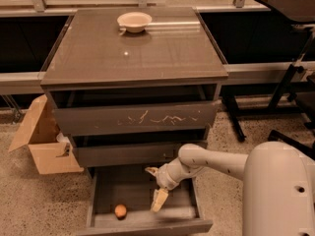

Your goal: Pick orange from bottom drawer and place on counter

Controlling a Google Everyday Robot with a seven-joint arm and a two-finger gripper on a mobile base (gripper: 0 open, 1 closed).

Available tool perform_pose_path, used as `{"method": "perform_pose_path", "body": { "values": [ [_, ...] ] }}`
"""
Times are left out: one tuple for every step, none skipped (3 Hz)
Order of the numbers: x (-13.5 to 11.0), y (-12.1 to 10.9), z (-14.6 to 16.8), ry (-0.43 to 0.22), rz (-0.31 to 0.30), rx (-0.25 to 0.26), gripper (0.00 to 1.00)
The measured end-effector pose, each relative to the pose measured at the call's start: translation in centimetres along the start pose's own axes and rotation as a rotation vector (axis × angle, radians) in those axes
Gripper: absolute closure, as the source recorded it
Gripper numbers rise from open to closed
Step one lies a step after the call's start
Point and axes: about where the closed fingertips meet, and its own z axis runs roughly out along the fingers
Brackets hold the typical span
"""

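The jaws are seen spread wide with nothing held between them: one pale finger (150, 170) is turned towards the back left of the bottom drawer (147, 227), and the other is hung down towards the drawer's floor. The gripper (155, 186) is placed inside the pulled-out bottom drawer, over its right half, and is carried by a white arm (211, 161) that is reached in from the drawer's right side. The orange (120, 211) is found on the floor of the bottom drawer, close behind its front panel and left of centre, apart from the gripper and untouched by either finger. Directly above the bottom drawer a plain middle drawer (123, 154) is seen, and above that a drawer with pale scratch marks (135, 118). Higher still above the bottom drawer the glossy counter (133, 53) is set, with a cream bowl (134, 21) at its far edge. A cardboard box (42, 144) is left open on the ground to the left of the bottom drawer.
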Motion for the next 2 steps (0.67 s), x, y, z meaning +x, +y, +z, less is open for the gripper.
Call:
{"method": "perform_pose_path", "body": {
  "values": [
    [0.2, -0.3, 1.0, -0.009, 0.005, -0.012, 0.00],
    [1.2, -2.4, 5.7, -0.046, 0.009, -0.053, 0.00]
  ]
}}
